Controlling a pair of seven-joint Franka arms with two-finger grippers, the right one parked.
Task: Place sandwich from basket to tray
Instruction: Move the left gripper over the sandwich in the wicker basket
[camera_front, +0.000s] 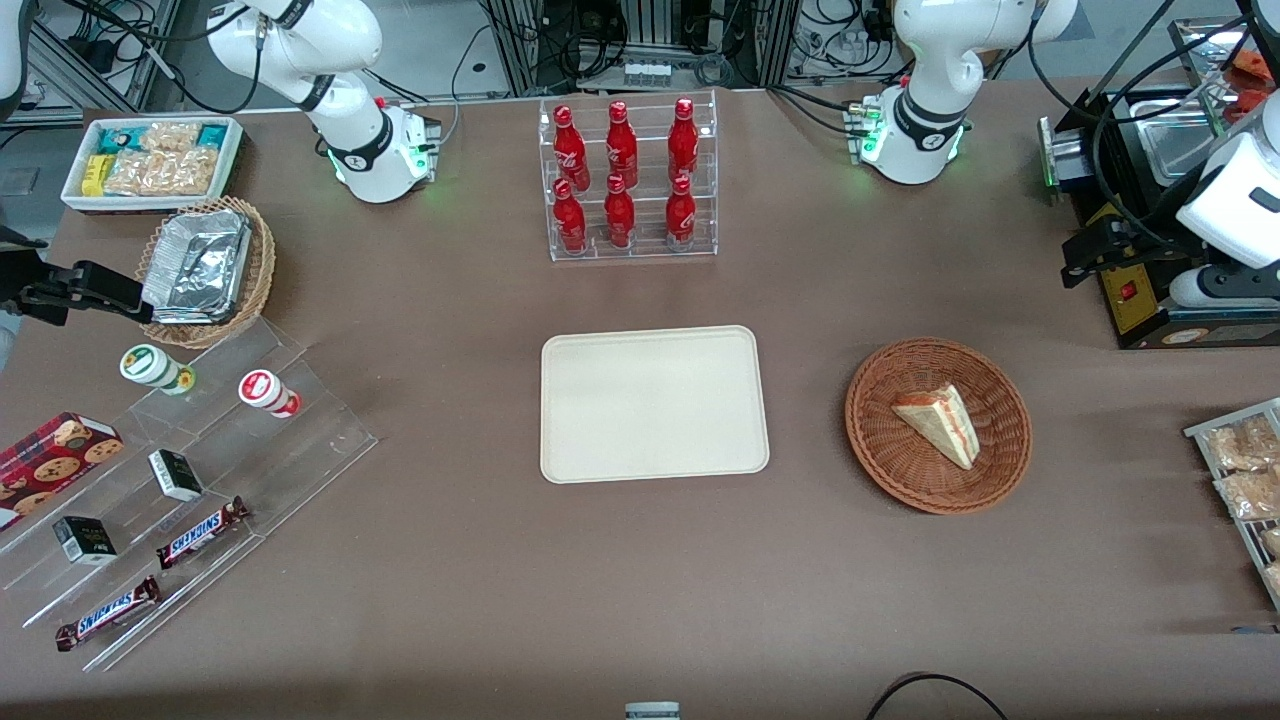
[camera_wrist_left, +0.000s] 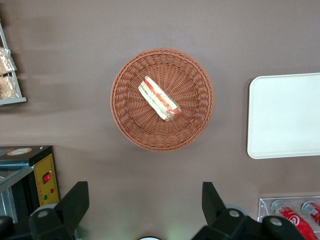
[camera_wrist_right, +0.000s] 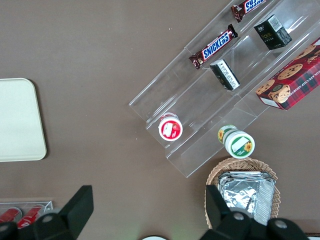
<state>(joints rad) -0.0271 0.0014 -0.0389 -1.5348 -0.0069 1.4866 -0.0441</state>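
The sandwich, a clear-wrapped wedge with red and green filling, lies in the round reddish-brown wicker basket. The cream tray lies bare on the brown table beside the basket, toward the parked arm's end. My left gripper hangs open and empty high over the table, farther from the front camera than the basket and toward the working arm's end. The left wrist view shows its spread black fingers around the gripper's middle, well apart from the sandwich, the basket and the tray.
A black appliance with a yellow panel stands beside the gripper. A wire rack of snack bags sits near the basket. A clear rack of red bottles stands farther back than the tray. Acrylic steps with candy bars and a foil-filled wicker basket lie toward the parked arm's end.
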